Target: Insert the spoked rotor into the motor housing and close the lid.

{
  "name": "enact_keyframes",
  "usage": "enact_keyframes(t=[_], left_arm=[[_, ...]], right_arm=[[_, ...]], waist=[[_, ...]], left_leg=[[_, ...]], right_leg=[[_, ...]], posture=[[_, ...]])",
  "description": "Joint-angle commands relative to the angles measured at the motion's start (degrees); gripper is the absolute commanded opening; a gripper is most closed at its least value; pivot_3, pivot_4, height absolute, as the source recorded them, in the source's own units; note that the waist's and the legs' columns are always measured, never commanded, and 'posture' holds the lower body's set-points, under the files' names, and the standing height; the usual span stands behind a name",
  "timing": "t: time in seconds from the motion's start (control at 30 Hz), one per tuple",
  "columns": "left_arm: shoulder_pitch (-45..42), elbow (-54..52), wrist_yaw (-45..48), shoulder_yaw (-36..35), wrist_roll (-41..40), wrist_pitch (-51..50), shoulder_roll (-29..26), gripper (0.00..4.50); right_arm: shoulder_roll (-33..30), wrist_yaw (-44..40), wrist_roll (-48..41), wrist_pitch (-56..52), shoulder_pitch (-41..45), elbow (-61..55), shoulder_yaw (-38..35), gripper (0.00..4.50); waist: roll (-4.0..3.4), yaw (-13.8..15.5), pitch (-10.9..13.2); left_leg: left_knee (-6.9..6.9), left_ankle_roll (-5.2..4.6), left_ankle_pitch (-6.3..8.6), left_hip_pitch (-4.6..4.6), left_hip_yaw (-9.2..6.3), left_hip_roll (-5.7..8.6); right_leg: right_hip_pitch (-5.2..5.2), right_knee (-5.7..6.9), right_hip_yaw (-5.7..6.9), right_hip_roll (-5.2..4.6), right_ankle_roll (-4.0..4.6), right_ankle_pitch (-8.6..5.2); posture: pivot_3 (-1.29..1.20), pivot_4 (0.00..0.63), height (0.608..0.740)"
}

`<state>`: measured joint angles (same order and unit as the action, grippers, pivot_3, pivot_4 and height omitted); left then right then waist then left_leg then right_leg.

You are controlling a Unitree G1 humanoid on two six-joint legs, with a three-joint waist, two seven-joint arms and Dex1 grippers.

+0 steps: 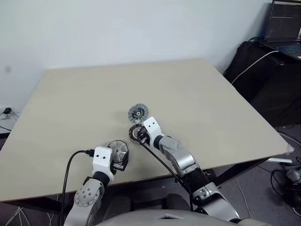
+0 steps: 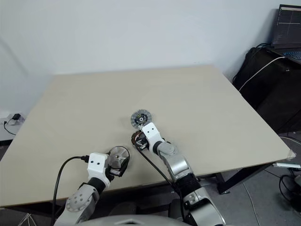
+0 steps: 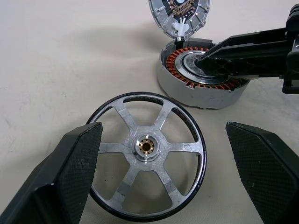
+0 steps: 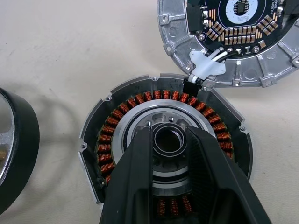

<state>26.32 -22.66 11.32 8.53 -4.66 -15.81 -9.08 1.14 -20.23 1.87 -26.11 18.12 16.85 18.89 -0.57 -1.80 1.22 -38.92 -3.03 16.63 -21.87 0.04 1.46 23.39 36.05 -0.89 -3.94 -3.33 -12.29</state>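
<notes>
The spoked rotor (image 3: 147, 184) lies flat on the table near its front edge, a silver wheel with a dark rim. My left gripper (image 3: 163, 127) is open, one finger on each side of the rotor without touching it. Just beyond sits the motor housing (image 4: 117, 126), its ring of copper windings facing up. My right gripper (image 4: 169, 135) reaches down into it, its fingers (image 4: 140, 177) closed around the housing's centre ring. The lid (image 4: 177, 51) lies open behind the housing with its circuit board up, joined to it by white wires. In the left eye view the lid (image 1: 138, 113) is farthest from me.
The beige table (image 1: 197, 103) has bare room on all sides of the parts. Its front edge runs just below the rotor. A laptop (image 1: 284, 28) sits on a black stand off the table's far right, with cables hanging around it.
</notes>
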Motion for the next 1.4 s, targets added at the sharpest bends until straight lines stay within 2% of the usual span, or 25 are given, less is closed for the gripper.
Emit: enact_keyframes(t=[0.03,0.53,0.83,1.4], left_arm=[[-0.4,-1.07,-0.09,0.24,0.01,0.98,0.38,4.5],[-0.26,-0.69,0.05,0.51,-0.07,0.98,0.45,4.5],[-0.83,-0.16,0.45,0.73,-0.2,0.93,0.31,4.5],[-0.41,-0.51,0.51,1.05,-0.25,0.97,0.25,4.5]], right_arm=[[1.0,-1.74,-0.51,1.53,1.05,-0.6,0.89,0.7],[0.84,-1.26,-0.16,2.47,1.61,-0.42,0.18,0.7],[0.22,-2.01,-1.32,1.18,1.35,-4.47,-0.73,0.7],[-0.43,-1.36,-0.42,1.75,1.61,-0.26,-0.92,0.7]], waist=[[0.0,-0.09,0.0],[0.0,-0.13,0.01],[-0.01,-0.14,0.01],[-0.01,-0.14,0.01]], left_leg=[[0.0,0.0,0.0,0.0,0.0,0.0],[0.0,0.02,0.01,0.0,-0.01,0.01],[0.0,0.02,0.01,0.0,-0.01,0.01],[0.0,0.02,0.01,0.0,-0.01,0.01]], right_leg=[[0.0,0.0,0.0,0.0,0.0,0.0],[0.0,0.0,0.0,-0.02,0.0,0.0],[0.0,0.0,0.0,-0.01,0.0,0.0],[0.0,0.01,0.0,-0.01,0.0,0.0]], posture=[[0.0,0.0,0.74],[0.0,0.0,0.74],[0.0,0.0,0.74],[0.0,0.0,0.74]])
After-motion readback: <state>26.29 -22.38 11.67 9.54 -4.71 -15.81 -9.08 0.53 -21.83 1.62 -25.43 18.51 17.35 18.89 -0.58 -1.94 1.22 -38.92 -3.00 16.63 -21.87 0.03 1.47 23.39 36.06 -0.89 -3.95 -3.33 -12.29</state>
